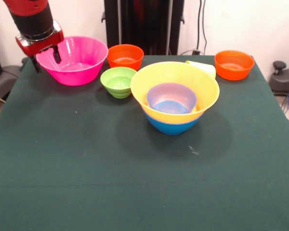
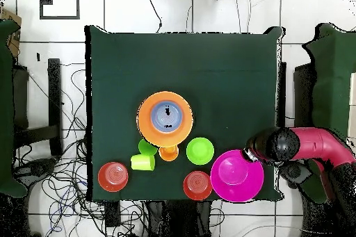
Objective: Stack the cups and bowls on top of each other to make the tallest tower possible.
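The gripper [image 1: 45, 57], its fingers apart and holding nothing, straddles the outer rim of the large pink bowl [image 1: 79, 60], well apart from the tower [image 1: 175, 98].

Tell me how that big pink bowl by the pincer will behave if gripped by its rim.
The pink bowl looks like thin glossy plastic, so probably light and slippery. Its rim flares wide over a smaller base, so it may tilt. The pincer sits at its rim.

White wall [image 1: 241, 24], tiled floor [image 2: 208, 12], tangled cables [image 2: 62, 178].
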### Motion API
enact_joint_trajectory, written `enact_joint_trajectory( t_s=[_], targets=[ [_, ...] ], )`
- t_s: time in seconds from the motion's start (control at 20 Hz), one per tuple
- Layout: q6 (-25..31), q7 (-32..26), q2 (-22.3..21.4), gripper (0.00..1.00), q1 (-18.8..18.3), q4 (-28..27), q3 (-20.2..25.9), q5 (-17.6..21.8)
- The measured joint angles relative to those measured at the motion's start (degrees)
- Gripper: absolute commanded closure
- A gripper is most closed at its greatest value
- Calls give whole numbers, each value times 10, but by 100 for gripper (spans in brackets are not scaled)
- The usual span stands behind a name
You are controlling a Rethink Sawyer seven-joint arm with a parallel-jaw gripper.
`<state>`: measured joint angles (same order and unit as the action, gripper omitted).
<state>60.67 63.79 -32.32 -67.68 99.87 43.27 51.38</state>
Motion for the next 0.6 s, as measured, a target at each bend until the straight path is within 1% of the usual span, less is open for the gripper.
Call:
enact_joint_trajectory(
  t_s=[0.5, 0.6],
  targets=[
    [0, 0, -2, 0, -4, 0, -1, 2],
    [0, 0, -1, 0, -8, 0, -1, 7]
  ],
)
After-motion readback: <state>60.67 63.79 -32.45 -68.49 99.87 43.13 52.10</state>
